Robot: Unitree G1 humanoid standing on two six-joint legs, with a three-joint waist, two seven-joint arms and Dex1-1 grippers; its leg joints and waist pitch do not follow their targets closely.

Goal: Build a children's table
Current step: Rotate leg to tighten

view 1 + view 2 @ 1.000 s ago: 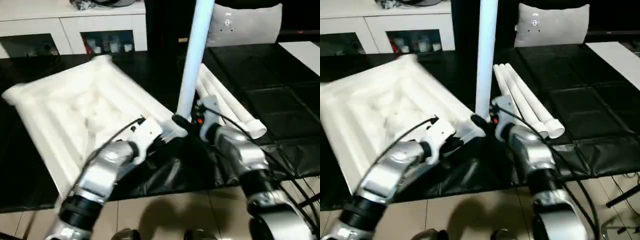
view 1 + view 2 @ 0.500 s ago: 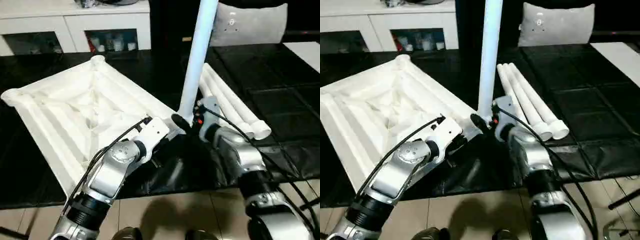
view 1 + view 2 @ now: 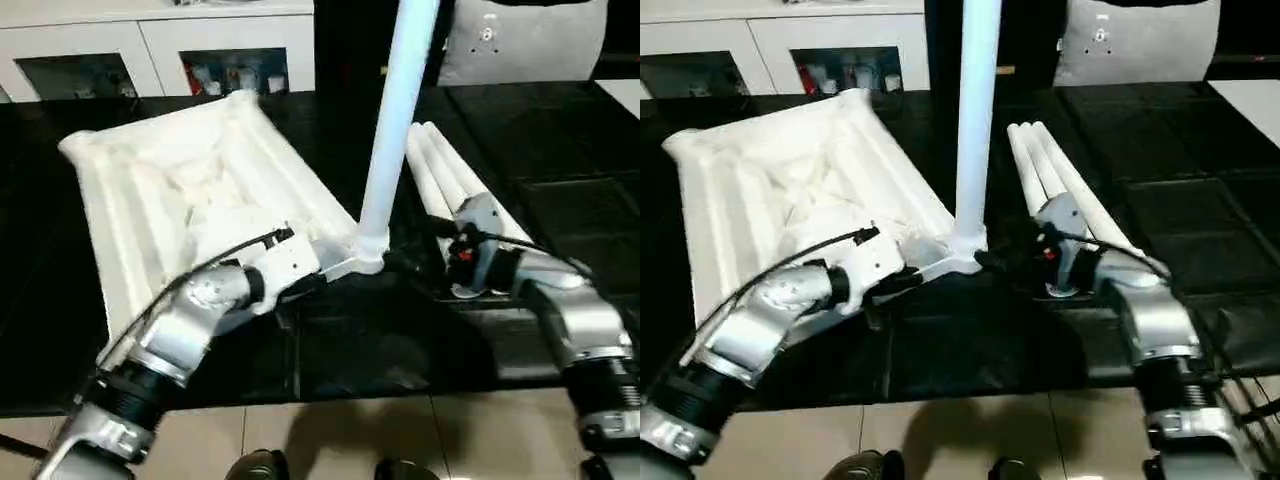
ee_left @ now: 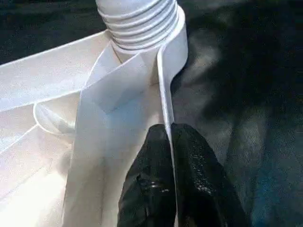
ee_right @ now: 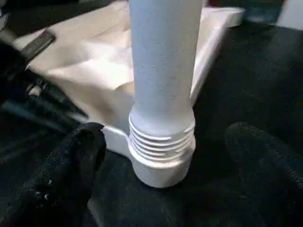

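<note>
Left gripper (image 4: pixel 170 156) pinches the white ribbed plastic tabletop's rim (image 4: pixel 163 90) (right gripper (image 5: pixel 161 184) gapes around the upright white tube leg (image 3: pixel 395 130)).

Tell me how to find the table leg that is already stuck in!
Look at the big white tabletop lying upside down on the black table. Go to its corner nearest the robot, between the two arms. The leg there stands straight up, while the other three legs lie flat in a bundle beside it.
</note>
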